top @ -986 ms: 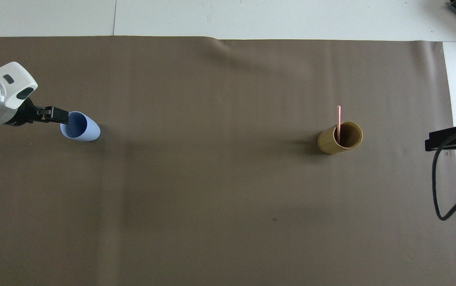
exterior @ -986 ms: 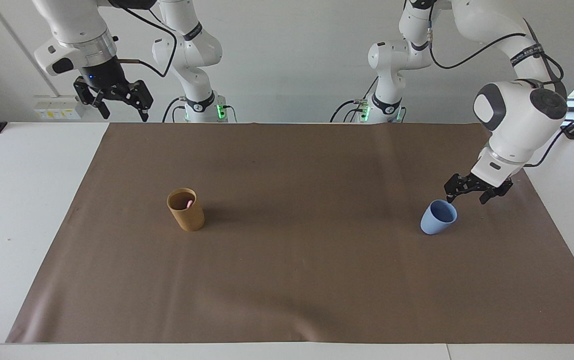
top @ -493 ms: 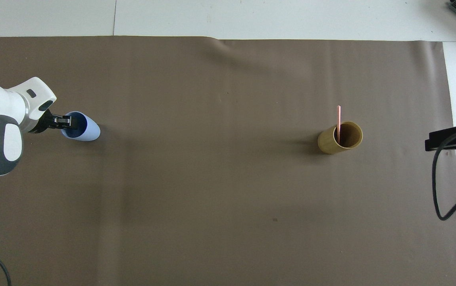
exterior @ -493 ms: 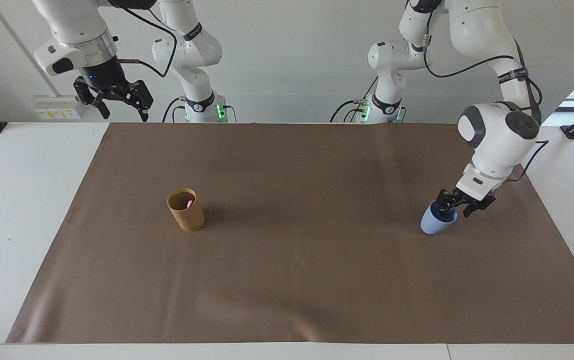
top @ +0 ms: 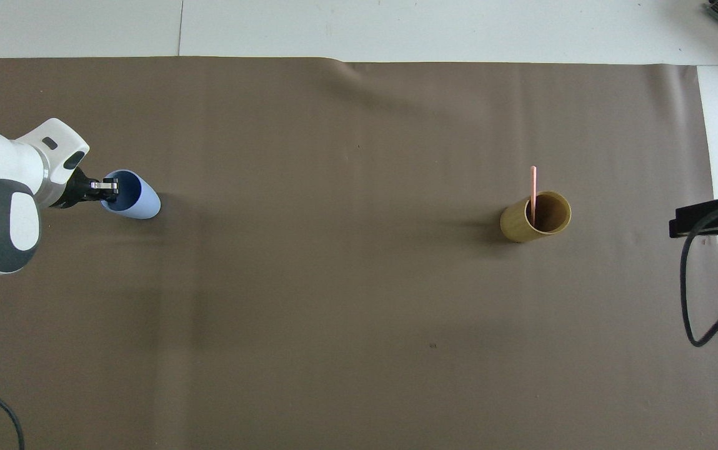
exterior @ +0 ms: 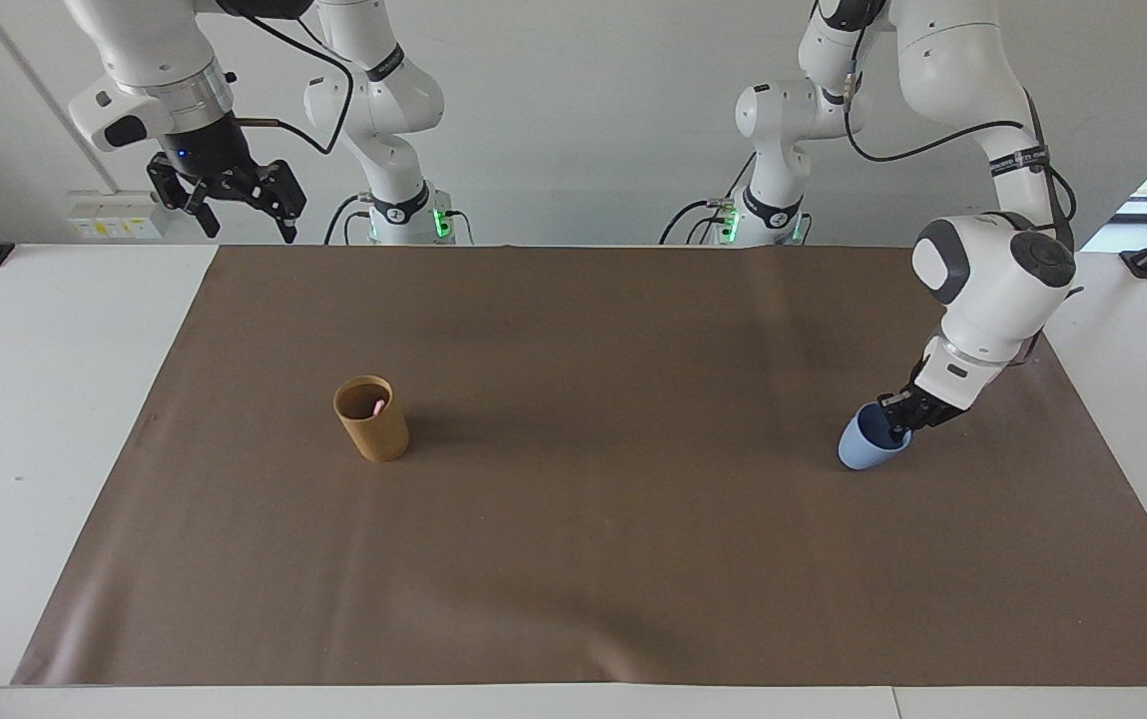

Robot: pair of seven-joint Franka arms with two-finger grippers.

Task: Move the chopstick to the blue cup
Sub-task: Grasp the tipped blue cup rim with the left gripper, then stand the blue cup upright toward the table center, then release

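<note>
The blue cup [exterior: 865, 448] [top: 141, 204] stands on the brown mat toward the left arm's end of the table. My left gripper [exterior: 898, 423] [top: 109, 186] is shut on its rim, on the side toward that end, with one finger inside the cup. A single pale-pink chopstick [exterior: 376, 406] [top: 533, 187] stands in the tan cup [exterior: 374, 431] [top: 523, 226] toward the right arm's end. My right gripper [exterior: 238, 206] [top: 677, 225] waits open and empty, raised over the table edge near its base.
The brown mat [exterior: 573, 559] [top: 346, 281] covers most of the white table. A black cable [top: 690, 294] hangs from the right arm. The two cups stand far apart, with bare mat between them.
My left gripper dropped onto the blue cup's rim and closed on it. The cup shifted slightly. The right arm, tan cup and chopstick stayed still.
</note>
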